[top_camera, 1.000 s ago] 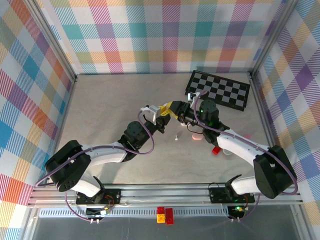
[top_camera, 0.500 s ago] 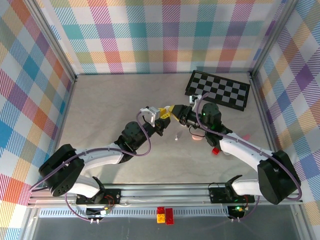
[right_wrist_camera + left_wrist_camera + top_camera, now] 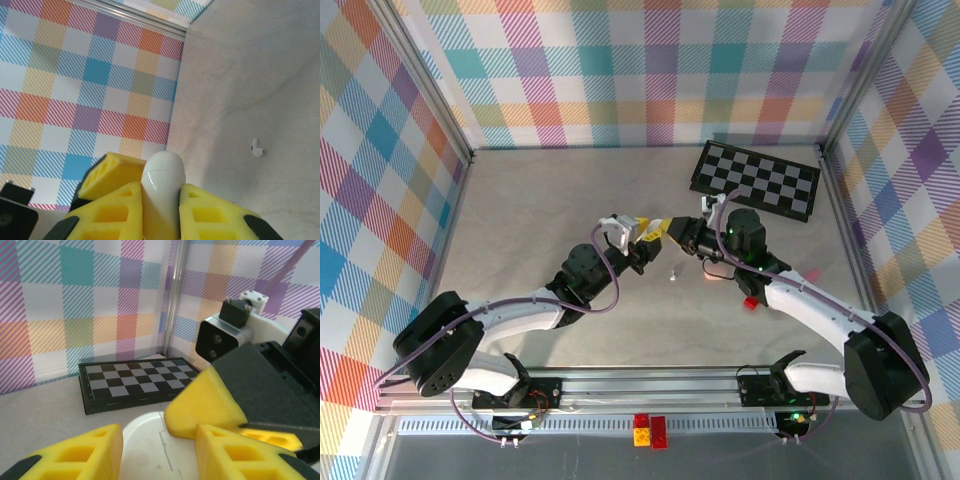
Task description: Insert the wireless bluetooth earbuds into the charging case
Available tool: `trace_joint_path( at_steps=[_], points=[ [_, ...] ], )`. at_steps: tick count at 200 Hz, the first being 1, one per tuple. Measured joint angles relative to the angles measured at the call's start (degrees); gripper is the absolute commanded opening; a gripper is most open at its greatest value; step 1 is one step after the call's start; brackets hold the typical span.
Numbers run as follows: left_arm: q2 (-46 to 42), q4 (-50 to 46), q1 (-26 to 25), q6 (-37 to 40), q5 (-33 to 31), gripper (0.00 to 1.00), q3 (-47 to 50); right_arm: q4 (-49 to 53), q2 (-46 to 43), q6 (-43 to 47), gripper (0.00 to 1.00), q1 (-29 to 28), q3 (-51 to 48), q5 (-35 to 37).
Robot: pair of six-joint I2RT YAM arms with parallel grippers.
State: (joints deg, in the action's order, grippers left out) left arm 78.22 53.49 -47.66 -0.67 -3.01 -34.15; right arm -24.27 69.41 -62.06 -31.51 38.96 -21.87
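Right wrist view: right hand [image 3: 161, 192] clamps the closed white charging case [image 3: 163, 172]; left hand [image 3: 157, 436] straddles it, grip unclear.

I count one white charging case [image 3: 162, 185], one loose earbud [image 3: 672, 273] near the centre of the tabletop [image 3: 540, 220], one pinkish pebble-shaped piece [image 3: 717, 276] at its three o'clock, one red block [image 3: 751, 300] at four o'clock, and one checkerboard [image 3: 755, 180] at one o'clock.

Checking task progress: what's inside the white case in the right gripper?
Nothing visible: the charging case looks closed in the right gripper, hiding its interior. One white earbud lies outside on the table.
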Motion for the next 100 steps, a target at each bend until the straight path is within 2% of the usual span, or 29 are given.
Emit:
trace_joint_path(
  at_steps=[58,100],
  points=[
    [-7.74,-3.17,3.21,-5.35,0.37,0.65,0.02,6.12,-0.98,6.45,0.17,0.0,-0.42,2.01],
    [-11.58,-8.98,5.57,-11.19,0.11,0.89,0.55,5.97,-0.98,9.92,0.17,0.0,-2.16,2.78]
  ],
)
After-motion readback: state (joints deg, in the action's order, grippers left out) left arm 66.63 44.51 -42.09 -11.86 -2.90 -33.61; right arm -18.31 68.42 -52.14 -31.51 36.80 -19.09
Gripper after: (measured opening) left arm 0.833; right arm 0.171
